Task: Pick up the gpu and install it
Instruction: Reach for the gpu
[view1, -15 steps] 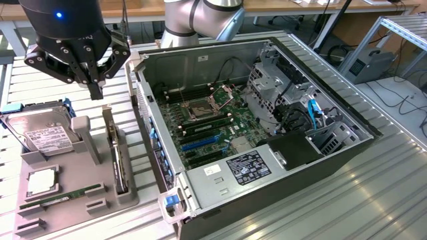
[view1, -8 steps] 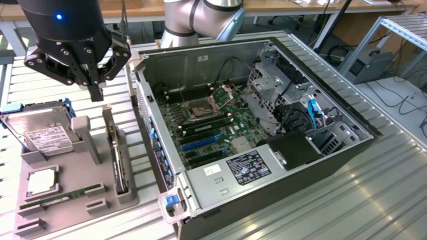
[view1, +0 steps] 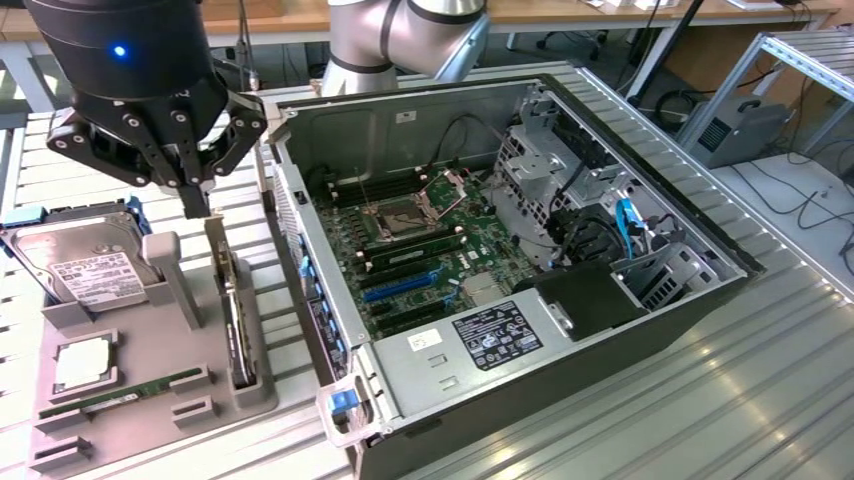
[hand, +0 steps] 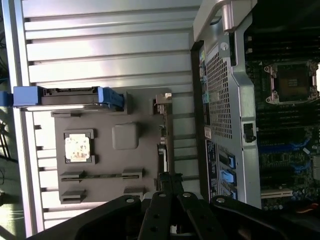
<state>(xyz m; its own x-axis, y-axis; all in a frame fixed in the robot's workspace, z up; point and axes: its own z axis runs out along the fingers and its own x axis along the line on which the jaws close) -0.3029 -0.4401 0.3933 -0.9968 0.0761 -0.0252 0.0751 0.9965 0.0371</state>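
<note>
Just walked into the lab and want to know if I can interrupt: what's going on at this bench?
A robot arm is working on a PC build. Its pincer, shut, is at one end of the gpu, which stands on edge in its slot on the grey parts tray; whether it touches the card is unclear. The open computer case lies beside the tray, and the gpu is not installed yet.

Shiny metal table (view1: 694, 400), matt plastic tray (view1: 154, 345)
</note>
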